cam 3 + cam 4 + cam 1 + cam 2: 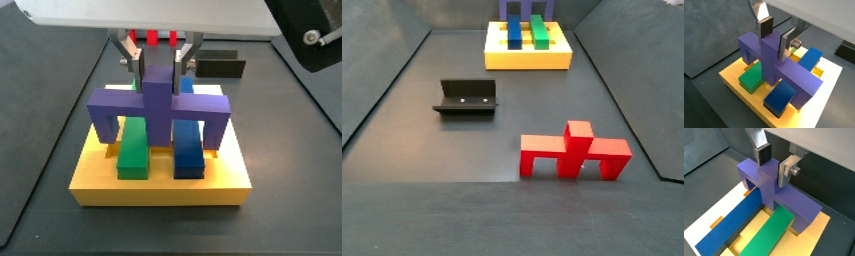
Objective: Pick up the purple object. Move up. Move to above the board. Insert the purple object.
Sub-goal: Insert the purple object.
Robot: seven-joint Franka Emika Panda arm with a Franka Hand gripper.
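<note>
Only far side view shows whole red piece, hand unseen.

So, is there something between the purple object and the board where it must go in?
Nothing visible. The pincer grips the stem of the purple object, whose legs straddle the green bar and blue bar on the board.

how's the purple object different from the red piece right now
The purple object is held just above the board, straddling the green bar and blue bar; the red piece stands alone on the dark floor, far from the board.

The gripper has its fingers on either side of the purple object's stem; nothing touches the red piece.

Colour differs: purple against red.

Both share the bridge shape: crossbar, two legs, raised central stem.
</note>
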